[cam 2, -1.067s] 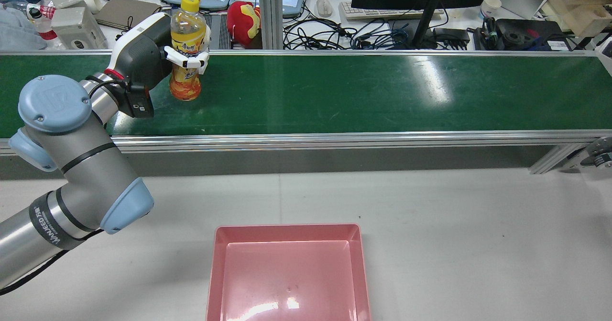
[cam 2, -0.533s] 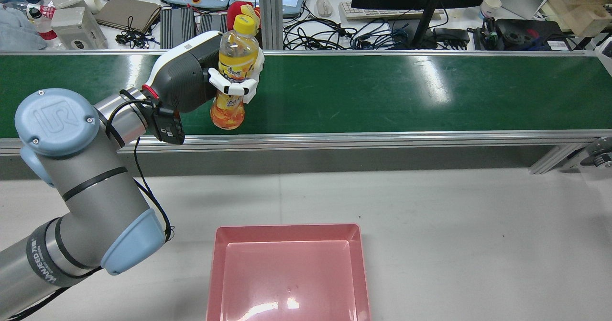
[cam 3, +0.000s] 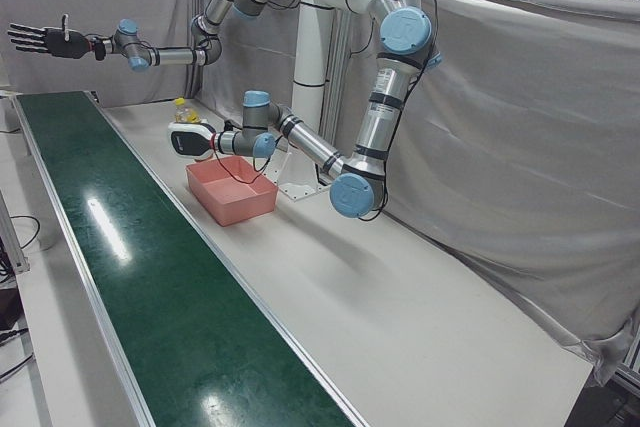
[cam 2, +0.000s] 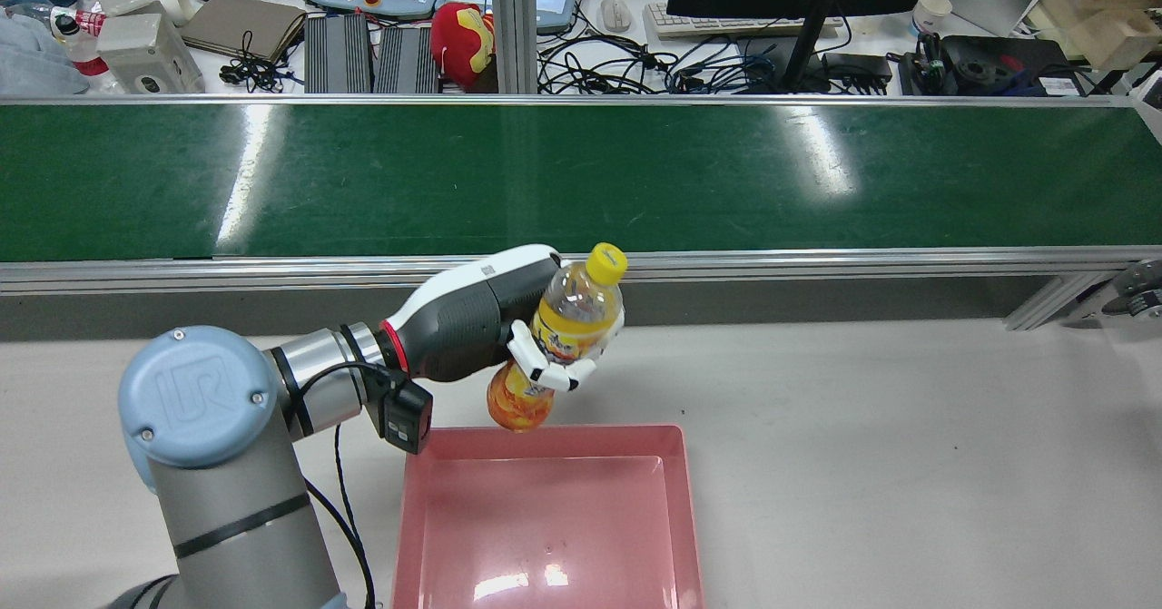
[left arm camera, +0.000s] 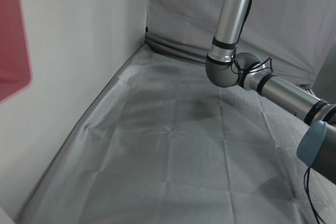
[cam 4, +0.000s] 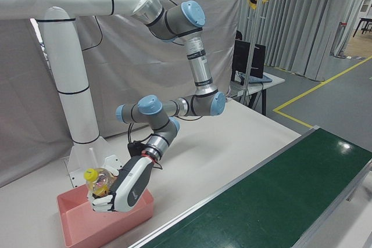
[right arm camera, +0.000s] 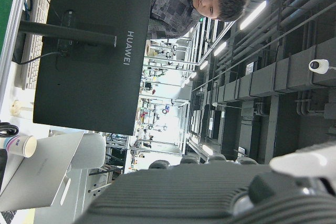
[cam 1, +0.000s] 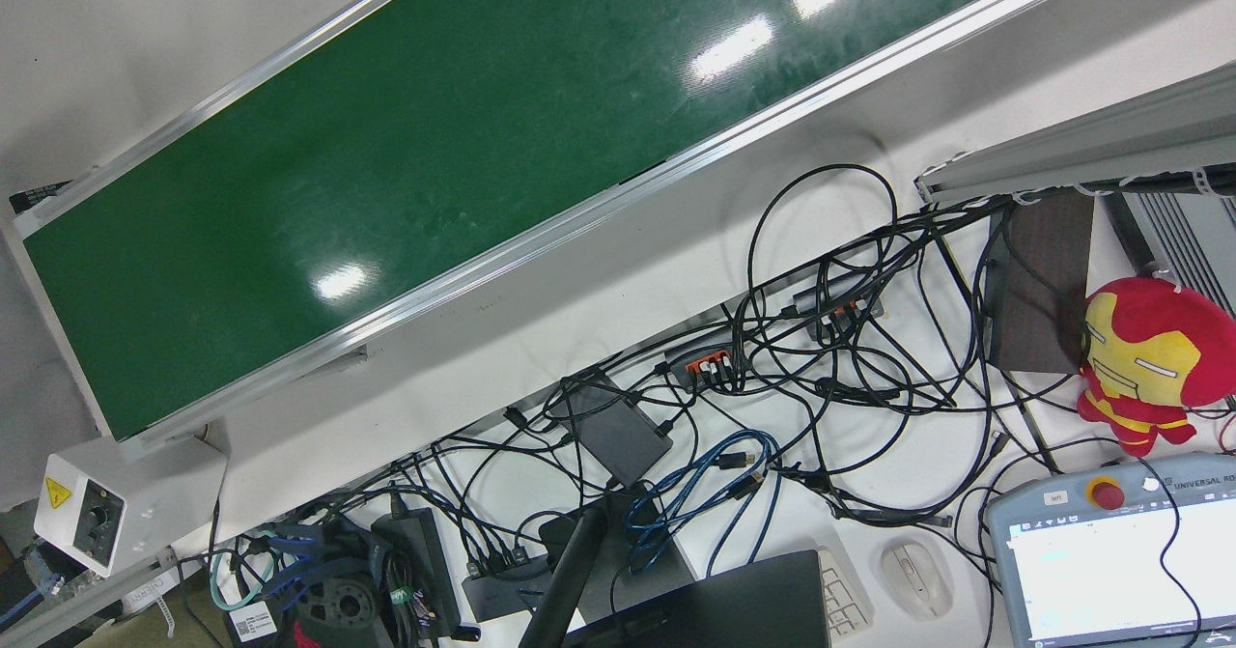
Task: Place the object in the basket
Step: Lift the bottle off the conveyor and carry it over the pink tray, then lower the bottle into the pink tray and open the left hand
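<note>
An orange-drink bottle [cam 2: 574, 319] with a yellow cap is held in my left hand [cam 2: 477, 323], whose white fingers [cam 2: 536, 368] wrap its middle. The bottle leans right, and its base hangs just above the far left rim of the pink basket [cam 2: 545, 434]. The right-front view shows the same hand [cam 4: 129, 189] holding the bottle [cam 4: 97, 182] over the basket [cam 4: 70, 225]. In the left-front view my right hand [cam 3: 45, 40] is raised high above the belt's end, fingers spread and empty. A corner of the basket [left arm camera: 11, 40] shows in the left hand view.
The green conveyor belt [cam 2: 581, 178] runs across behind the basket, with a metal rail along its near edge. Beyond it is a desk with cables, a monitor, tablets and a red plush toy [cam 2: 461, 39]. The grey table [cam 2: 908, 464] extends to the right of the basket.
My left hand has carried the bottle off the conveyor belt, towards the near side and to the right, and lowered it to the basket's far rim. The bottle now leans more.
</note>
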Robot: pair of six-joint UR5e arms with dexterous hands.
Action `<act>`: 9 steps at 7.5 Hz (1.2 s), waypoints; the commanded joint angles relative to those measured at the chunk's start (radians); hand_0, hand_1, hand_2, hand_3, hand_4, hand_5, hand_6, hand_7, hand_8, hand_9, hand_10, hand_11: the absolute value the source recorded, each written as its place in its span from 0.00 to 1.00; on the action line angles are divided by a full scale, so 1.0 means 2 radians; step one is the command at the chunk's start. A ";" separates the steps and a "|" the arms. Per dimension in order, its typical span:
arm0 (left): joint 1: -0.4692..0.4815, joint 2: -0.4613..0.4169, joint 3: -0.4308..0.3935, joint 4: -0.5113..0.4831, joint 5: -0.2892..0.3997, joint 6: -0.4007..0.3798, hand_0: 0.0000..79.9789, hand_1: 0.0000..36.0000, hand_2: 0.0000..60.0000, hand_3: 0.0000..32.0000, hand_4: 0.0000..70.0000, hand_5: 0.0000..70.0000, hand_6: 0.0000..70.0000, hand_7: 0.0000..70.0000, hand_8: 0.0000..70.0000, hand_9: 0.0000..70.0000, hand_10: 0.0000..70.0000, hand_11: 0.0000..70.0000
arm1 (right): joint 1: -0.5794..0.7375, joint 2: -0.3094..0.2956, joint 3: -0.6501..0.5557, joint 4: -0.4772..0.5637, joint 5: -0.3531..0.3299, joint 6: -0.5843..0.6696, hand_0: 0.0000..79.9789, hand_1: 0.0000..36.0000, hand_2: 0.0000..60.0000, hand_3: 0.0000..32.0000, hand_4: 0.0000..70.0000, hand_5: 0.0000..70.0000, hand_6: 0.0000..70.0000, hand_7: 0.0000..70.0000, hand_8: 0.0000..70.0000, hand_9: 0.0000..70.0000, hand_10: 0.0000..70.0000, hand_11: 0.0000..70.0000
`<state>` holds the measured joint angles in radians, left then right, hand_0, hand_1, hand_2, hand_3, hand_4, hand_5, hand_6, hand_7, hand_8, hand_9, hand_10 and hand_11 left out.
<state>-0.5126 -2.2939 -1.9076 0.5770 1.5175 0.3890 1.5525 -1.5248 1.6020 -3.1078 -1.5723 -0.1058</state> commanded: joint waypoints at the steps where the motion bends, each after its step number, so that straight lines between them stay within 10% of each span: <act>1: 0.055 0.001 -0.001 0.022 0.001 0.033 0.73 0.88 1.00 0.00 1.00 1.00 1.00 0.99 1.00 1.00 0.84 1.00 | 0.000 0.000 -0.001 0.000 0.000 0.000 0.00 0.00 0.00 0.00 0.00 0.00 0.00 0.00 0.00 0.00 0.00 0.00; 2: 0.055 0.028 -0.002 0.021 0.002 0.036 0.74 0.74 1.00 0.00 1.00 1.00 0.93 0.88 1.00 1.00 0.77 1.00 | 0.000 0.000 -0.001 0.000 0.000 0.000 0.00 0.00 0.00 0.00 0.00 0.00 0.00 0.00 0.00 0.00 0.00 0.00; 3: 0.056 0.065 -0.005 0.005 0.002 0.036 0.73 0.38 0.27 0.00 1.00 1.00 0.48 0.54 0.64 0.83 0.60 0.85 | 0.000 0.000 -0.001 0.000 0.000 0.000 0.00 0.00 0.00 0.00 0.00 0.00 0.00 0.00 0.00 0.00 0.00 0.00; 4: 0.061 0.110 -0.032 -0.002 0.002 0.036 0.72 0.35 0.00 0.00 0.48 0.73 0.13 0.25 0.24 0.34 0.38 0.58 | 0.000 0.000 -0.001 0.000 0.000 0.000 0.00 0.00 0.00 0.00 0.00 0.00 0.00 0.00 0.00 0.00 0.00 0.00; 7: 0.068 0.152 -0.085 0.001 0.003 0.037 0.77 0.39 0.00 0.00 0.17 0.39 0.00 0.09 0.00 0.00 0.17 0.28 | 0.000 0.000 -0.001 0.000 0.000 0.000 0.00 0.00 0.00 0.00 0.00 0.00 0.00 0.00 0.00 0.00 0.00 0.00; 9: 0.068 0.143 -0.121 0.029 0.002 0.033 0.82 0.45 0.00 0.00 0.12 0.38 0.00 0.08 0.00 0.00 0.14 0.24 | 0.000 0.000 -0.001 0.000 0.000 0.000 0.00 0.00 0.00 0.00 0.00 0.00 0.00 0.00 0.00 0.00 0.00 0.00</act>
<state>-0.3765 -1.9952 -2.0851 0.5885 1.5227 0.4617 1.5524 -1.5248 1.6000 -3.1078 -1.5723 -0.1058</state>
